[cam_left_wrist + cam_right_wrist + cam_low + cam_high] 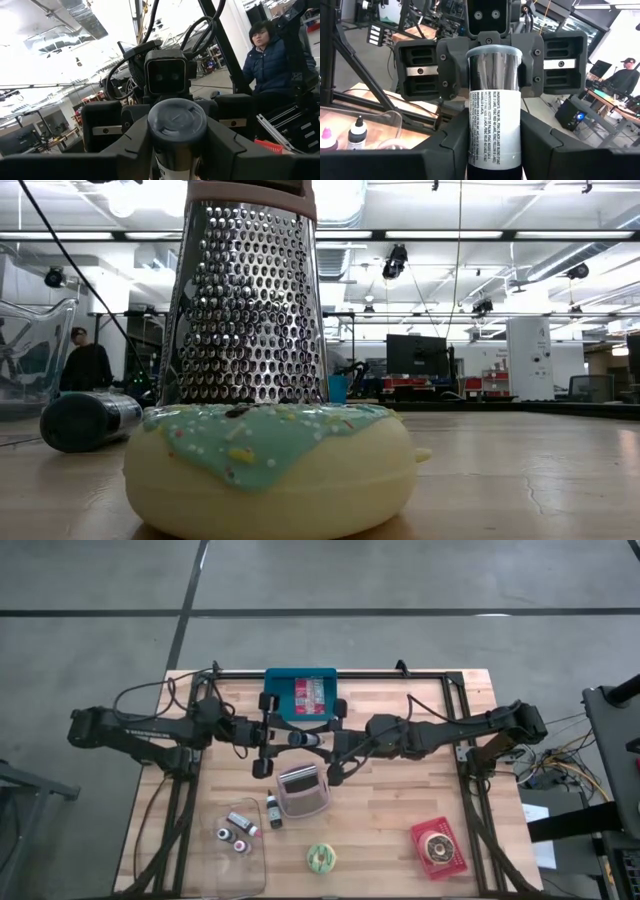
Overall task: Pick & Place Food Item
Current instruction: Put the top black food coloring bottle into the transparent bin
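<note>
Held clear of the surface point(400, 800), above its middle and just in front of the teal tray point(300, 692): 1 dark bottle point(495, 85) with a grey base and a white printed label, taken here to be the food item. Gripped at both ends by 2 arms at once. Closed on the base end with the left pincer point(177, 155), base face turned back toward that arm's own wrist. Opening at the cap end with the right pincer point(494, 150), fingers point(445, 145) still beside the label on either side. Lying level, long axis straight along the line joining the 2 pincers, so running left to right across the surface, base toward the left arm, cap toward the right. Equally near to both arms, then, with neither needing to reach. Looks like a handover mid-air, judged from the double grip; impossible to say from this alone which side gives and which receives. Turns on that shared axis: letting go cleanly means drawing 1 pincer straight back along the bottle's length, not sideways, or risking a twist out of the other grip. Below and nearer the front edge, well apart from the bottle: a metal grater point(303, 790), an iced donut point(321, 858), and a red tray point(438, 848) on the right side.
</note>
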{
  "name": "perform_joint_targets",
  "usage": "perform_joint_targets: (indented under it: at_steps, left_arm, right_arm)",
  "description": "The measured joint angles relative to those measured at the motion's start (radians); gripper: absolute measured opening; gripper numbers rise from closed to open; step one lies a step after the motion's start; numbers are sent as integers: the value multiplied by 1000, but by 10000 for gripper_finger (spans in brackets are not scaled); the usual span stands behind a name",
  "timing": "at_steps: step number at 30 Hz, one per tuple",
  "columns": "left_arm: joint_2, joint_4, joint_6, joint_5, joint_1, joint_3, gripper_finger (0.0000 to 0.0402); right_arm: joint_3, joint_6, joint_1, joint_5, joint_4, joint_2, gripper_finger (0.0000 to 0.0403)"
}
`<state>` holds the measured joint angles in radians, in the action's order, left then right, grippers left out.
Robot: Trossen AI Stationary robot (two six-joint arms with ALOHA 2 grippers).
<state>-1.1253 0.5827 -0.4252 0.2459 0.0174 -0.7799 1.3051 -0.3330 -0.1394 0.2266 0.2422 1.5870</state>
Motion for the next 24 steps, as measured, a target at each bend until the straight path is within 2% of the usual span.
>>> perform_joint_targets:
  at_steps: [8,19,24]
  left_arm:
    - [37,-6,-10,2,-1,0,127]
    - [133,-75,-29,-6,0,0,127]
    - [210,-53,-47,-14,-1,-13,125]
  right_arm:
    - [1,-4,0,1,0,-1,160]
    - [2,-5,0,-2,5,-1,165]
    - [-6,-2,0,-29,-61,4,173]
